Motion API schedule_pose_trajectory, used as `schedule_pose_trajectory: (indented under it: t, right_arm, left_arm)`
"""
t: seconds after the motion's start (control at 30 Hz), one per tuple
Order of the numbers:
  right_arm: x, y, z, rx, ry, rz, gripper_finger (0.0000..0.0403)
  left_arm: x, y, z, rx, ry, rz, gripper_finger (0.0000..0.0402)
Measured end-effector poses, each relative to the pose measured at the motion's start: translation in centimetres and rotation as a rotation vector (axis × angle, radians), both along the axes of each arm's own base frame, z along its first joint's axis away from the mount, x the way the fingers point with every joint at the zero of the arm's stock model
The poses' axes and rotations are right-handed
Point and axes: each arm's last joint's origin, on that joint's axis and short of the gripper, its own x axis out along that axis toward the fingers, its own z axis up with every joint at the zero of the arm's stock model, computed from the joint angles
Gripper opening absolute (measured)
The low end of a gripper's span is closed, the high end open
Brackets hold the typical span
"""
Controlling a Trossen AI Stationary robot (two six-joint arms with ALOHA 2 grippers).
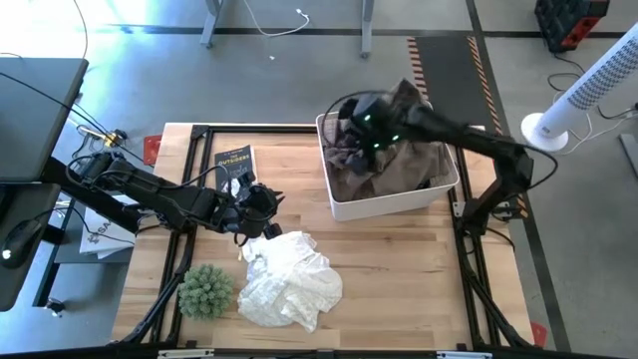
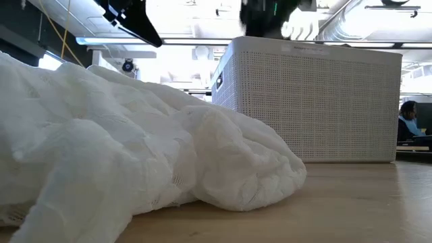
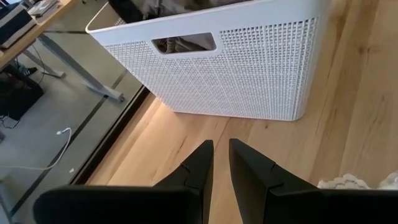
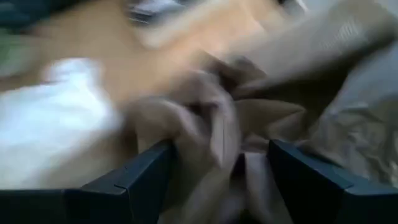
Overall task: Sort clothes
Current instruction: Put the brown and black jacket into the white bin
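The right gripper is spread wide around khaki-brown trousers inside the basket (no writing is readable); the left gripper is nearly closed, empty.

Clothes in basket, table's right

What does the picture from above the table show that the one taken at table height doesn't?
Of the two, only the overhead view shows the green spiky plant, the book, the khaki-brown trousers in the basket, and both arms whole: the left gripper near the white pile, the right gripper over the basket. Of the two, only the table-height view shows the basket's perforated wall and a seated person behind. Both show the white garment and the white basket.
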Motion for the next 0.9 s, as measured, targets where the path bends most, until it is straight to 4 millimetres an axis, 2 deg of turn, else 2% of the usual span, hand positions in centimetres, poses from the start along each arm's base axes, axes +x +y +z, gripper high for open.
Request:
schedule_pose_trajectory:
  t: [0.13, 0.2, 0.3, 0.4, 0.5, 0.6, 0.77, 0.9]
  right_arm:
    - [-0.4, -1.9, -9.2, 0.057, -0.026, -0.173, 0.0256]
    - [-1.4, -2.5, -12.8, 0.082, -0.075, -0.295, 0.0254]
    - [-2.8, -3.0, -16.6, 0.142, -0.198, -0.465, 0.0252]
    - [-2.7, -3.2, -18.1, 0.205, -0.333, -0.52, 0.0252]
    - [-1.7, -3.7, -17.6, 0.219, -0.347, -0.528, 0.0252]
    - [-0.3, -4.4, -15.4, 0.195, -0.332, -0.493, 0.0252]
    - [1.7, -5.1, -8.4, 0.158, -0.27, -0.435, 0.0252]
    - [2.2, -3.8, -3.0, 0.094, -0.169, -0.317, 0.0252]
  left_arm:
    - [-0.1, 0.0, -0.4, -0.011, 0.005, 0.005, 0.005]
    - [-0.2, 0.0, -0.9, -0.013, 0.011, 0.008, 0.005]
    - [-0.4, 0.1, -1.5, -0.01, 0.023, 0.018, 0.005]
    - [-0.5, 0.2, -2.1, -0.003, 0.022, 0.038, 0.005]
    - [-0.6, 0.3, -2.2, 0.01, 0.026, 0.046, 0.005]
    - [-0.6, 0.3, -2.2, 0.024, 0.02, 0.058, 0.005]
    - [-0.6, 0.3, -2.2, 0.033, 0.018, 0.065, 0.005]
    - [-0.6, 0.3, -2.2, 0.032, 0.017, 0.065, 0.005]
